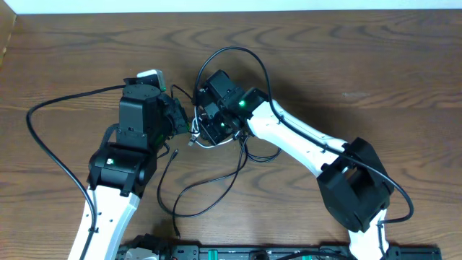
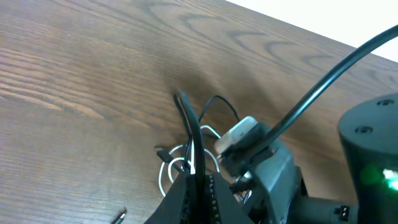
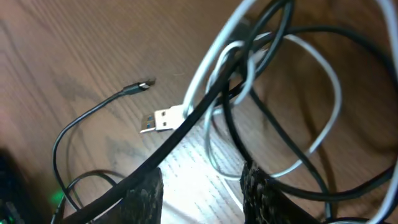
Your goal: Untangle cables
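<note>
Right gripper point(image 3: 202, 193) fingers fill the near edge of the right wrist view, standing partly open at the knot point(image 3: 239, 78) with nothing visibly pinched, probably ready to hook a loop free. Left gripper point(image 2: 198, 186), on the knot's left in the overhead view, is clamped on a black cable, likely anchoring it for the pull. One white cable point(image 3: 339, 99) winds through the knot; black ones number at least two, exact count unclear. Two plugs lie on the table point(image 1: 361, 58) beside the knot: a USB plug point(image 3: 158, 119) and a smaller tip point(image 3: 144, 84).
</note>
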Robot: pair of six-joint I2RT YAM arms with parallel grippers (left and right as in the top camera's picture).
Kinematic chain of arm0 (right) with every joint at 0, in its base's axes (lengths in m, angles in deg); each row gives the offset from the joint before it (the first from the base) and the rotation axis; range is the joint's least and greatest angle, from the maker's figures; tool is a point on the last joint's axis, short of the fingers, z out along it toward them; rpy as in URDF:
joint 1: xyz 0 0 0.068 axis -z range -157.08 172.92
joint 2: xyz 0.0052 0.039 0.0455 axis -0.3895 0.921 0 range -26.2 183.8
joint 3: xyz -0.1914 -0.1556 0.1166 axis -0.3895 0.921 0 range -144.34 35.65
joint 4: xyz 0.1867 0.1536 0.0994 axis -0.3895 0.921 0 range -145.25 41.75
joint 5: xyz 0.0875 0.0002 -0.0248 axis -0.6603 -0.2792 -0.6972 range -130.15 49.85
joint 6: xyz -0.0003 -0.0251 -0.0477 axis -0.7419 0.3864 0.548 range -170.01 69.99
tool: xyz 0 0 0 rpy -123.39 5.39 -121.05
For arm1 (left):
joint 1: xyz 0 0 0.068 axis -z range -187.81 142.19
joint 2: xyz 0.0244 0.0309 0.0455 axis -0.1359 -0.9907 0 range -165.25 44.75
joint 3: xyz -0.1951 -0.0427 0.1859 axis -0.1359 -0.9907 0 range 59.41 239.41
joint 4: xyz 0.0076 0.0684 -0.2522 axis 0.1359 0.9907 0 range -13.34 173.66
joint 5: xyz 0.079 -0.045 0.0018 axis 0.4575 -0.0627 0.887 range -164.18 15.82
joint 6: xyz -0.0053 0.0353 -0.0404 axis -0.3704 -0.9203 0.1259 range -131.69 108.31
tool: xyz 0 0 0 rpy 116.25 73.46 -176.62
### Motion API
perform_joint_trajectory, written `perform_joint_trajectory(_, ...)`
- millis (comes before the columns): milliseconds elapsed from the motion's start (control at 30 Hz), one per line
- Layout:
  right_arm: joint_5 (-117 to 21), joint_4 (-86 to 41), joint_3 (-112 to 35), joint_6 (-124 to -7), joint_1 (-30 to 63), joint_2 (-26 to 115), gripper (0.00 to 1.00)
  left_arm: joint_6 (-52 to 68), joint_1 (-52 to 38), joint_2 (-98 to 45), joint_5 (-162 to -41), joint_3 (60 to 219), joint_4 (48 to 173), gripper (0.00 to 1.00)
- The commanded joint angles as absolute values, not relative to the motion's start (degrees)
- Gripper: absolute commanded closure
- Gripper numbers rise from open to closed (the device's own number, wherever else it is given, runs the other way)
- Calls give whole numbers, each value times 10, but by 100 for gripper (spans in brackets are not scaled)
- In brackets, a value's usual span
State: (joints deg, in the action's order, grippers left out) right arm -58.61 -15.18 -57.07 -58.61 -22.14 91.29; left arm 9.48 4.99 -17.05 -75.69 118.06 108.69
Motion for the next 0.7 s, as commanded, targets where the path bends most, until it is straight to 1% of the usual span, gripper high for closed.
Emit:
perform_joint_trajectory(0, -596, -146, -572, -594, -236, 915, 62, 100, 46, -162, -750, 1192, 1081, 93)
perform_joint_trajectory(67, -592, -141, -570, -597, -238, 915, 63, 100, 46, -162, -749, 1193, 1074, 93)
perform_joint_trajectory(133, -568, -142, -558, -633, -240, 915, 63, 100, 46, -162, -750, 1193, 1062, 92)
perform_joint_trajectory(200, -551, -165, -545, -643, -240, 915, 62, 130, 46, -159, -750, 1193, 1057, 93)
perform_joint_trajectory(233, -520, -182, -536, -660, -240, 915, 62, 142, 46, -154, -750, 1193, 1057, 92)
perform_joint_trajectory(367, -463, -249, -518, -667, -240, 915, 64, 152, 46, -131, -750, 1193, 1057, 93)
perform_joint_trajectory(667, -457, -308, -486, -663, -241, 921, 68, 167, 46, -124, -758, 1193, 1047, 92)
